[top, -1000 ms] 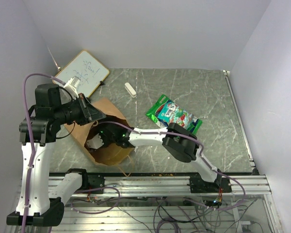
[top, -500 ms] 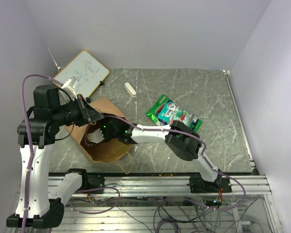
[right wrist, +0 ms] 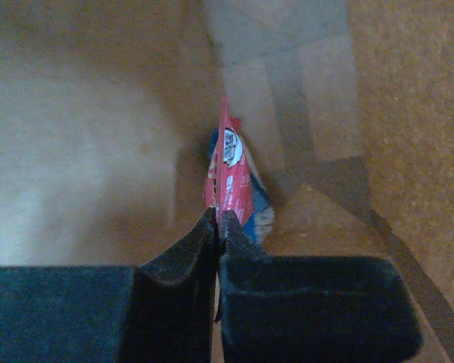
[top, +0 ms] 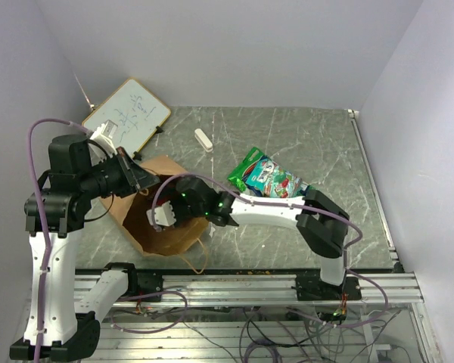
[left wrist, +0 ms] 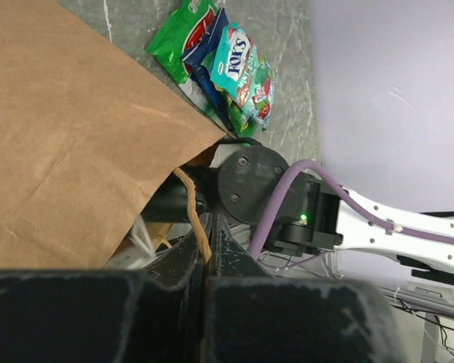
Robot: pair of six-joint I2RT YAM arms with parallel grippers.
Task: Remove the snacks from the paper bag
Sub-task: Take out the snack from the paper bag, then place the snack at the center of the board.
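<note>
Packet check: we see right fingers [right wrist: 166, 261] clenched on a tiny red foil packet [right wrist: 231, 189], white logo, inside the brown paper bag [left wrist: 76, 128]; left fingers [left wrist: 163, 276] pinch its twisted handle [left wrist: 197, 223].

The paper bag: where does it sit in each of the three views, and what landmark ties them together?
Top external: the paper bag lies left of centre.
Left wrist: fills the left half.
Right wrist: its inside surrounds everything.
Landmark: the right arm reaching into it.

One packet [right wrist: 228, 181] lies in the bag [top: 178, 242], others [top: 268, 178] right (whiteboard [top: 129, 113] behind).
</note>
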